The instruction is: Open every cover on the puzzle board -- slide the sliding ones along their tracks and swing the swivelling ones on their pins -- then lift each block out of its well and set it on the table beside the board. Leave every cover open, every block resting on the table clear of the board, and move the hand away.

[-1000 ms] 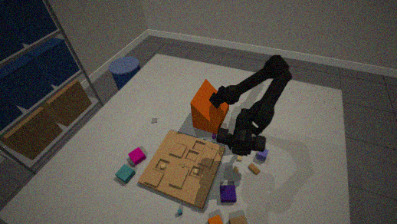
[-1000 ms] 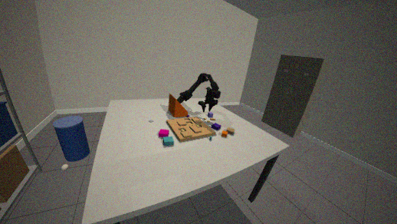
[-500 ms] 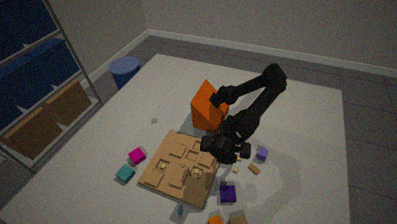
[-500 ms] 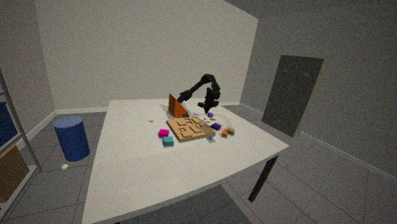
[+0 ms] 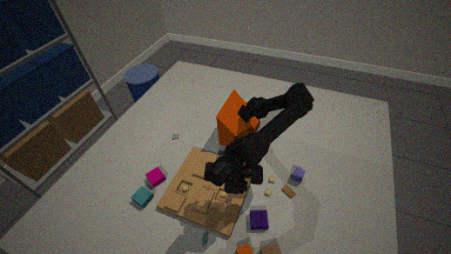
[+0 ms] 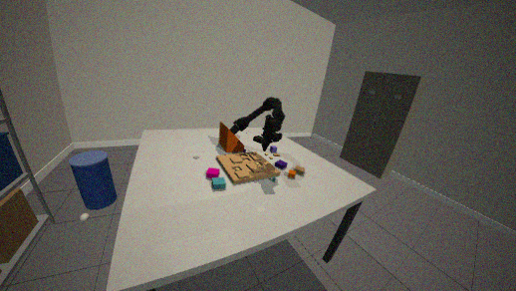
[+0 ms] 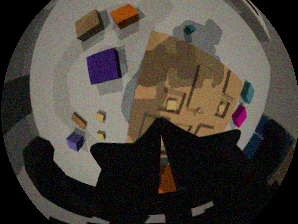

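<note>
The wooden puzzle board (image 5: 218,226) (image 6: 237,179) (image 7: 160,42) lies on the table. One pale block (image 5: 185,187) (image 7: 221,107) sits in an uncovered well, and a second pale block (image 5: 222,194) (image 7: 172,103) sits in another. Flat wooden covers (image 5: 174,203) lie on the board; the arm and its shadow hide part of it, so not every cover can be judged. Two small pale blocks, one (image 5: 272,179) (image 7: 101,135) and another (image 5: 268,192) (image 7: 100,117), rest on the table beside the board. My gripper (image 5: 235,190) (image 6: 265,148) (image 7: 158,120) is shut and empty, above the board's side nearest those blocks.
A brown piece (image 5: 288,191) (image 7: 79,120) and a lavender cube (image 5: 298,174) (image 7: 75,141) lie near the loose blocks. A purple block (image 5: 259,219) (image 7: 104,66) lies beside the board. Magenta (image 5: 156,177) and teal (image 5: 142,197) blocks lie opposite. An orange wedge (image 5: 231,119) (image 6: 229,139) stands behind.
</note>
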Action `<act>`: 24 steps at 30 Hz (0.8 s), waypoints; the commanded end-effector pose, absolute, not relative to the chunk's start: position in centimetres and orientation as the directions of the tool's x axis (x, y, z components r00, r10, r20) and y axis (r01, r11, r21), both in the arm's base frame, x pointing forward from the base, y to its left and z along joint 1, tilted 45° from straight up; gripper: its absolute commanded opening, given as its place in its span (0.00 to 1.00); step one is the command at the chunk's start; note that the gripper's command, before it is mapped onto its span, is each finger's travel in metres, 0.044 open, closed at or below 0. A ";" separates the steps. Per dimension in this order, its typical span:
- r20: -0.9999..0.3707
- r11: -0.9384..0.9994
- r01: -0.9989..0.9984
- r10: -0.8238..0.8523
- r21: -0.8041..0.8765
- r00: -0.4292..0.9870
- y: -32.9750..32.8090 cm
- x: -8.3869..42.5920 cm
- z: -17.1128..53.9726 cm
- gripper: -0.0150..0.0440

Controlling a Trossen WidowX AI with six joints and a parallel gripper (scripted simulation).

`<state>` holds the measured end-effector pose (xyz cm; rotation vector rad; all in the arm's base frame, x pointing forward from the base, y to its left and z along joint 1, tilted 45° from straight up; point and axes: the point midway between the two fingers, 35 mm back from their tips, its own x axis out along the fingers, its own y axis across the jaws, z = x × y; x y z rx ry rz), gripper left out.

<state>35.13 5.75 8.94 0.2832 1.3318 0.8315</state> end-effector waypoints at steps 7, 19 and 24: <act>-0.741 0.662 -0.450 0.671 0.599 0.001 2.5 37.8 5.7 0.25; -0.734 0.720 -0.190 0.679 0.668 -0.007 -1.3 39.5 1.4 0.25; -0.729 0.718 0.179 0.685 0.673 -0.010 -3.1 39.9 -0.7 0.25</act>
